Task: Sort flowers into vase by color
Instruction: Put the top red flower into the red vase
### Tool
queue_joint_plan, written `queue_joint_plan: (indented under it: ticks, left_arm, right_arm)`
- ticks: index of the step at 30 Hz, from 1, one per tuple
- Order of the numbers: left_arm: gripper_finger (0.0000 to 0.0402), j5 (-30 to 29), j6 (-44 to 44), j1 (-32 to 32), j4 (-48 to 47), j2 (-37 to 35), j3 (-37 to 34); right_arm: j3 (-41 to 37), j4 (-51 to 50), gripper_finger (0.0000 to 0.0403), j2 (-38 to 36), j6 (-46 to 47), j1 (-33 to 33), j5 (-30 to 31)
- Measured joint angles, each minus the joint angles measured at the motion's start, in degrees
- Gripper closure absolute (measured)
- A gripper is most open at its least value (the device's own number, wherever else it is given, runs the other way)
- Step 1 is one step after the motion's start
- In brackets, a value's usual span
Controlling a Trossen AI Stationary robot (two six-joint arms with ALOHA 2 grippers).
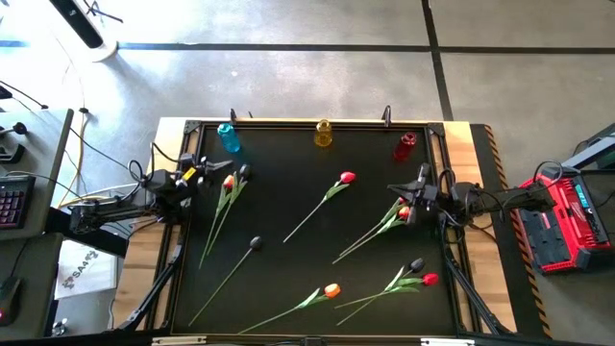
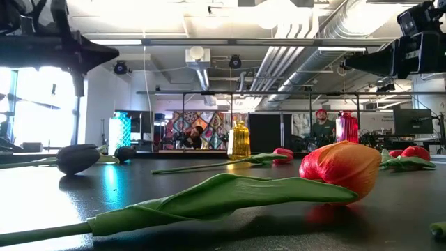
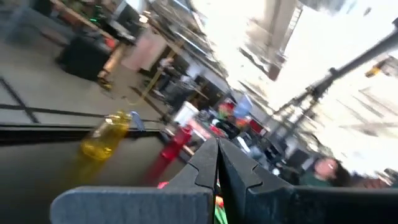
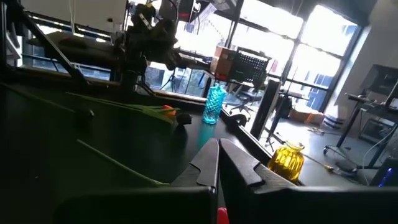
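Black mat (image 1: pixel 288 202) — nine flowers (image 1: pixel 332 290) scattered, some just beside each fully closed, empty gripper, left gripper (image 1: pixel 195 174) mid-left, right gripper (image 1: pixel 415 187) mid-right — three vases (image 1: pixel 323 133) along the top.

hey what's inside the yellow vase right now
No flower stands in the yellow vase; no stem rises from its mouth. The tulips, such as the orange one, lie on the mat. Its bottom can be seen.

Polished grey concrete floor (image 1: pixel 317 24) with dark tape lines. Exposed silver ceiling ducts (image 2: pixel 293 59); bright windows (image 4: pixel 323 50) behind. Red toolbox (image 1: pixel 562 223) beside table.
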Motion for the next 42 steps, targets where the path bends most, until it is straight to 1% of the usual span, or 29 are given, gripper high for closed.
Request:
queue_joint_plan:
  ticks: [2, 5, 8, 10, 13, 16, 18, 21, 24, 30, 32, 36, 40, 42]
  left_arm:
    - [0.0402, -1.5, -1.1, 0.0, 0.8, 0.0, 0.0]
    - [0.0401, -1.7, -1.5, 0.0, 0.8, 0.0, 0.0]
    - [0.0401, -2.3, -1.0, 0.0, 2.6, 0.0, 0.0]
    - [0.0402, -4.4, -0.5, 0.1, 1.7, 0.0, 0.0]
    - [0.0402, -7.0, -1.5, 0.1, 1.4, 0.0, 0.0]
    - [0.0402, -7.0, -1.5, 0.1, 1.6, 0.0, 0.0]
    - [0.0401, -6.4, -2.3, 0.1, 1.9, 0.0, 0.0]
    - [0.0402, -5.8, -4.0, 0.1, 2.0, 0.0, 0.0]
    - [0.0402, -5.7, -5.2, 0.1, 3.2, 0.0, 0.0]
    - [0.0402, -6.9, -6.5, 0.1, 2.9, 0.0, 0.0]
    - [0.0402, -7.3, -6.5, 0.1, 1.3, 0.5, 0.0]
    - [0.0401, -9.5, -7.5, 0.1, -1.4, 3.0, 0.0]
    - [0.0402, -9.8, -9.8, 0.1, -0.2, 7.2, 0.0]
    - [0.0401, -9.5, -11.3, 0.1, 1.1, 9.6, 0.0]
  right_arm:
    - [0.0, 0.2, 0.0402, 0.0, -0.9, -0.2, 0.0]
    - [0.0, 0.3, 0.0402, 0.0, -4.1, -0.2, 0.1]
    - [0.0, 2.1, 0.0402, 0.0, -1.5, -0.2, -1.3]
    - [0.0, 4.2, 0.0402, 0.0, 4.2, -0.2, -2.6]
    - [0.0, 7.5, 0.0402, 0.0, 17.4, -0.2, -3.7]
    - [0.0, 8.4, 0.0402, 0.0, 30.0, -0.2, -1.9]
    - [0.0, 8.2, 0.0402, 0.0, 35.2, -0.2, -1.2]
    - [0.0, 8.3, 0.0402, 0.0, 40.3, -0.2, 3.6]
    - [0.0, 8.0, 0.0402, 0.0, 46.2, -0.2, 6.2]
    - [0.0, 7.7, 0.0402, 0.0, 45.6, -0.2, 15.3]
    - [0.0, 7.6, 0.0400, 0.0, 47.2, -0.2, 16.5]
    - [0.0, 5.2, 0.0378, 0.0, 54.3, -0.2, 15.7]
    - [0.0, -0.3, 0.0328, 0.1, 61.3, -0.2, 12.5]
    - [0.0, -0.2, 0.0300, 1.0, 62.5, -0.2, 10.8]
